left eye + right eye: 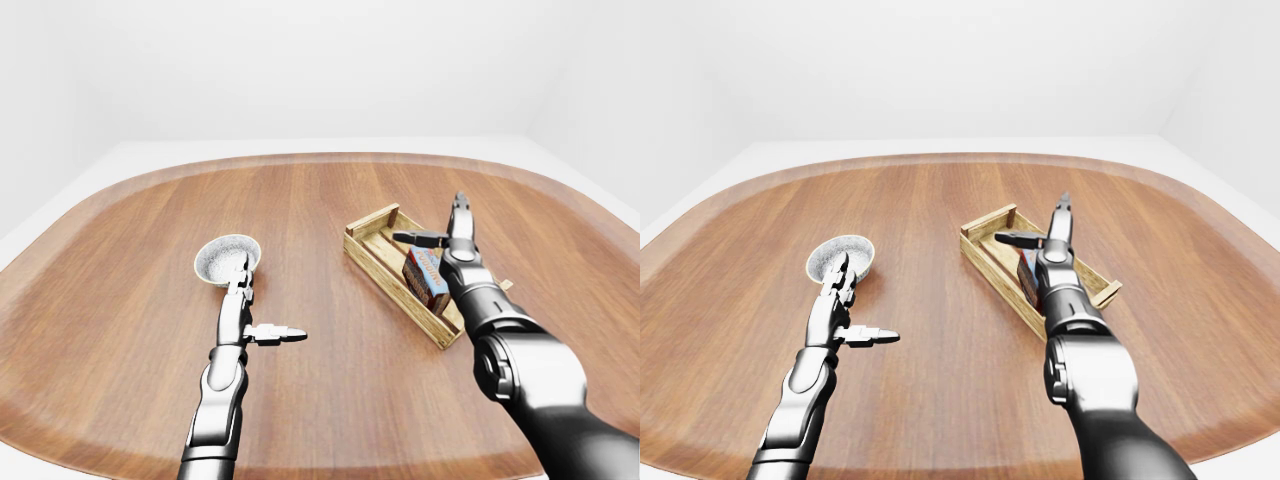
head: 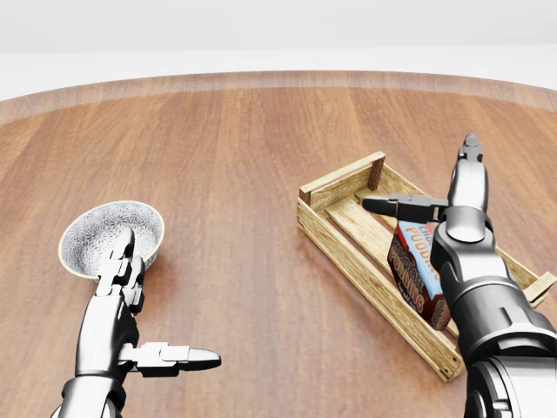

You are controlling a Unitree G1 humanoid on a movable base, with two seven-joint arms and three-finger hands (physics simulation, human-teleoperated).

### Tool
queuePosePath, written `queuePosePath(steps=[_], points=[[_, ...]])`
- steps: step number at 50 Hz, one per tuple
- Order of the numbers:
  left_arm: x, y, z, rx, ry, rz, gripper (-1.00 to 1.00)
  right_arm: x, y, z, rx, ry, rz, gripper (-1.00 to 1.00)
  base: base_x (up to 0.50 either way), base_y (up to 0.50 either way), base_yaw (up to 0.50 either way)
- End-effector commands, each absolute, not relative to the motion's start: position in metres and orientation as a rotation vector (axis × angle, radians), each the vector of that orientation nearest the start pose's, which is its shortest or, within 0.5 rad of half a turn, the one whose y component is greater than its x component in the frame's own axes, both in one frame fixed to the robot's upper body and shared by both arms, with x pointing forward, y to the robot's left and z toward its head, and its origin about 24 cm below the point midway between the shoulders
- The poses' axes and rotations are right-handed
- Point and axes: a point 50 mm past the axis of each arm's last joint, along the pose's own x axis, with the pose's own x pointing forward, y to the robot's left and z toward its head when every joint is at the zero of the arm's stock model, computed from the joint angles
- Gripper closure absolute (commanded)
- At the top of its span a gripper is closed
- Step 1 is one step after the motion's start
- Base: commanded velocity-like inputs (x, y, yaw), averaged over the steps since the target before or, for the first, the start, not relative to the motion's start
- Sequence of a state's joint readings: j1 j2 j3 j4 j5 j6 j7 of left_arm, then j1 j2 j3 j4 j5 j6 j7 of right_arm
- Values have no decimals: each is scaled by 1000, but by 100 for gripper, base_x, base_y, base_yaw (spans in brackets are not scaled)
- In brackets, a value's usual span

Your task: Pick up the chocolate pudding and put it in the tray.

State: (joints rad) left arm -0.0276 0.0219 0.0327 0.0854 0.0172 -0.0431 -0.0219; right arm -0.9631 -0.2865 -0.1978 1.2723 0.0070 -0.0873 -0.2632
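Note:
The chocolate pudding box (image 2: 416,266), brown with blue and red print, stands on edge inside the wooden tray (image 2: 341,235) at the right of the head view, partly hidden by my right forearm. My right hand (image 2: 435,187) hovers just above the box with fingers spread, open and holding nothing. My left hand (image 2: 144,305) is open and empty at the lower left, thumb pointing right, just below the bowl.
A white patterned bowl (image 2: 103,235) sits on the round wooden table (image 2: 235,157) at the left, touching distance from my left fingertips. The table rim curves along the top of the view; beyond it is white floor and wall.

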Motion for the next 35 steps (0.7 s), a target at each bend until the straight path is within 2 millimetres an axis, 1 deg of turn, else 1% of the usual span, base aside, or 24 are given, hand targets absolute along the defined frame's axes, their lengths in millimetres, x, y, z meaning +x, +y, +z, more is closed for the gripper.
queuePosePath(steps=[1,2,12,15,18,19,26,28,33,35], points=[[257,158,34,19,20,-5,-100,400,-221,113,-102,111,-368,-100,0,0,0],[257,158,34,19,20,-6,-100,402,-220,119,-98,87,-363,-100,0,0,0],[257,158,34,19,20,-5,-100,406,-214,147,-82,-45,-332,-100,0,0,0],[257,158,34,19,20,-5,-100,405,-212,164,-70,-130,-319,-100,0,0,0],[257,158,34,19,20,-6,-100,403,-210,174,-73,-189,-314,-100,0,0,0],[257,158,34,19,20,-6,-100,400,-208,183,-69,-234,-309,-100,0,0,0],[257,158,34,19,20,-6,-100,386,-201,211,-46,-405,-281,-100,0,0,0],[257,158,34,19,20,-6,-100,379,-198,220,-42,-466,-272,-100,0,0,0],[257,158,34,19,20,-6,-100,366,-195,238,-23,-569,-256,-100,0,0,0],[257,158,34,20,20,-6,-100,362,-194,241,-22,-580,-252,-100,0,0,0]])
